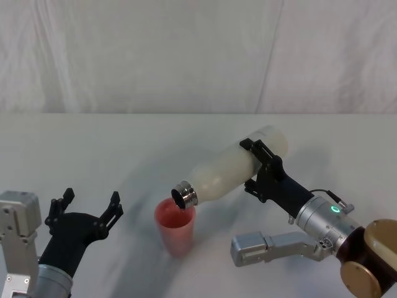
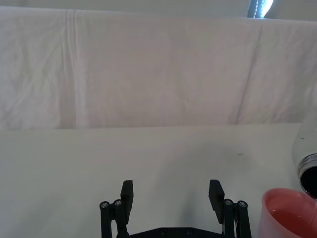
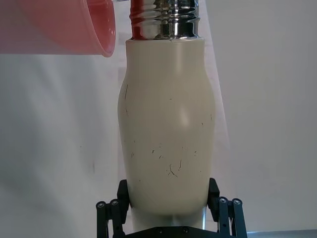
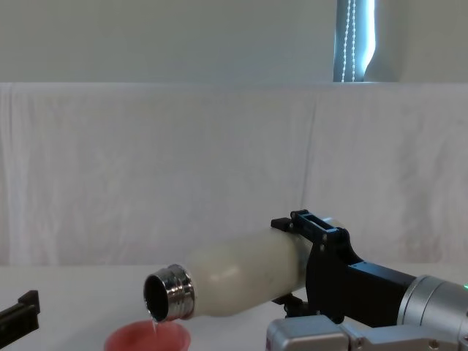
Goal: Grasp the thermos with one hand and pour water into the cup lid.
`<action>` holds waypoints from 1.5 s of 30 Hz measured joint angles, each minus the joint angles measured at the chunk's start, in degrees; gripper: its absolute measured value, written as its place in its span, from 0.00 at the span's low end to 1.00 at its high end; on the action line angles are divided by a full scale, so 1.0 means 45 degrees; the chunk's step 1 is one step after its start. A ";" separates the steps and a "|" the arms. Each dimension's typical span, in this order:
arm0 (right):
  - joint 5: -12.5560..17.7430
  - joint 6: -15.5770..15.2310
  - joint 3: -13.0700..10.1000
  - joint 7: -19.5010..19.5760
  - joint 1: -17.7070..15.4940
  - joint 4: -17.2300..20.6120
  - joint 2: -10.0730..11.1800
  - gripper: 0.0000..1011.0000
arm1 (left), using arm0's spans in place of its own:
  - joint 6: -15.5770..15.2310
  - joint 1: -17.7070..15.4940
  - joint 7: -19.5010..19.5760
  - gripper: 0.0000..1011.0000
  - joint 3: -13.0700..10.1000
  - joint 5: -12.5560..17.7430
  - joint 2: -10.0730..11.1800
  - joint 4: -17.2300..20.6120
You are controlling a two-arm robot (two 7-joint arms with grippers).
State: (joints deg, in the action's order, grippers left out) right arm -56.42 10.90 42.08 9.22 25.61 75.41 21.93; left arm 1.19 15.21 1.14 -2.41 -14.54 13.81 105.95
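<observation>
the right gripper [image 1: 259, 166] has its fingers clamped around the lower body of the thermos [image 1: 232, 172], tipped nearly flat with the chrome neck [image 4: 168, 294] hanging just over the cup lid, which stands on the white table [image 1: 93, 149] in front of the robot, and a thin trickle of water [image 4: 153, 319] drops from the mouth. risks, as i judge them: tip further and the flow could overshoot the small rim or overfill it; lower the neck and it may knock the light cup lid over; the smooth body could also slip in the grip. the left gripper [image 1: 84, 214] sits idle at near left, fingers spread wide, holding nothing. count: one thermos, one cup lid, two grippers.
</observation>
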 joint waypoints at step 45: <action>-0.0061 -0.0007 0.0039 0.0000 0.0062 0.0014 0.0023 0.94 | 0.0000 0.0000 0.0000 0.99 0.0000 0.0000 -0.0001 0.0000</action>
State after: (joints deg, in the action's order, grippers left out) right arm -56.70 10.87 42.26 9.22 25.89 75.47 22.03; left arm 1.19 15.21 1.14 -2.41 -14.54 13.80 105.95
